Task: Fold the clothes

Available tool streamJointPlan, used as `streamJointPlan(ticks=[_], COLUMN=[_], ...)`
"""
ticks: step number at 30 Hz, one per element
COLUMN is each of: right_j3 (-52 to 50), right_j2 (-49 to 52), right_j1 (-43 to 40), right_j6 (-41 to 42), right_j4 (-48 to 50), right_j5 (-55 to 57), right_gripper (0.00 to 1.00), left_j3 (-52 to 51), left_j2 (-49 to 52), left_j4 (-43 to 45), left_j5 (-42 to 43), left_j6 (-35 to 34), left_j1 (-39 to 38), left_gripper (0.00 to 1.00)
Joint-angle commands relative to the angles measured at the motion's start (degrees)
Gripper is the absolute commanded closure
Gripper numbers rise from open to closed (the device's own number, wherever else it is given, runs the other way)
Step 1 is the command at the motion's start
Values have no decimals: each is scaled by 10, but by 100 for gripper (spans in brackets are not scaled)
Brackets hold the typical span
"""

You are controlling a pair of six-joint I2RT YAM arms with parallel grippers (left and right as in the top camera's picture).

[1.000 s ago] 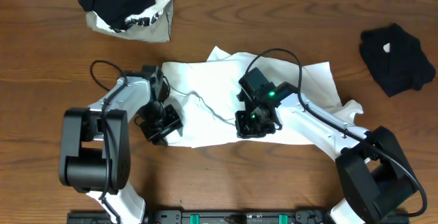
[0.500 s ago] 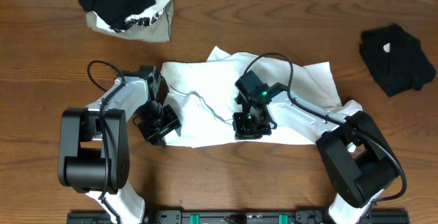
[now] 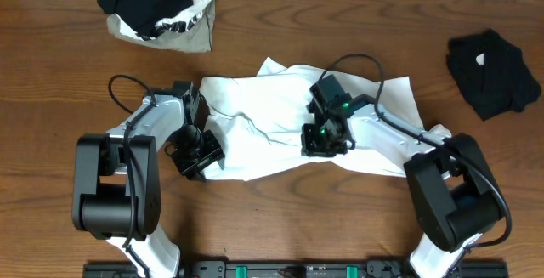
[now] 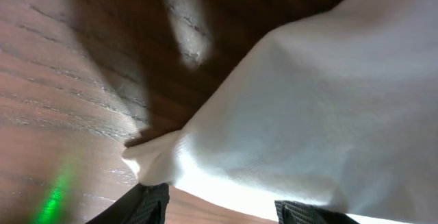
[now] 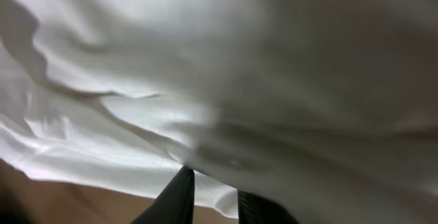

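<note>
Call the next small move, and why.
Probably open the left gripper and move it left, off the shirt: the left gripper is half open at the near-left corner of the white T-shirt, the right gripper pinches its near middle, and the shirt lies unfolded.

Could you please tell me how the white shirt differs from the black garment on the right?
The white shirt is spread out mid-table and covers far more wood than the black garment, which lies bunched in a small heap. The right end effector pinches the white shirt; nothing touches the black garment. Both are soft cloth on the table.
</note>
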Motion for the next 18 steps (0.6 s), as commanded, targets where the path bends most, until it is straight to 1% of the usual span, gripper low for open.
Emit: streamJointPlan(ticks=[1,4,7,10,13,14,16,18], right_j3=[1,5,17,41,76,92,117,138], right_j2=[4,3,2,-7,-17,-19,-20,-20], right_j1=[-10,-10,-11,-11,-11,-11,-11,-11], right_j6=[-18,-26,-29,-34,-34,-34,-34,-33], right_j4=[13,10,-16,-74,-149,-181,-221,-249], right_j5=[36,42,58,107,179,204,226,229], right_gripper=[79,82,83,83,81,80,79,77], left_j3=[-3,-3,-3,0,13,19,32,46], left_j2=[10,10,10,9,-1,-7,-22,-42], left_j4=[-1,-1,-2,-6,-33,-44,-66,-89], left_j5=[-12,-26,-42,-58,-123,-136,-157,-193], left_j6=[7,7,7,5,-25,-25,-26,-43], left_j1=[3,5,10,17,30,35,40,43], left_gripper=[49,49,49,49,50,50,50,50])
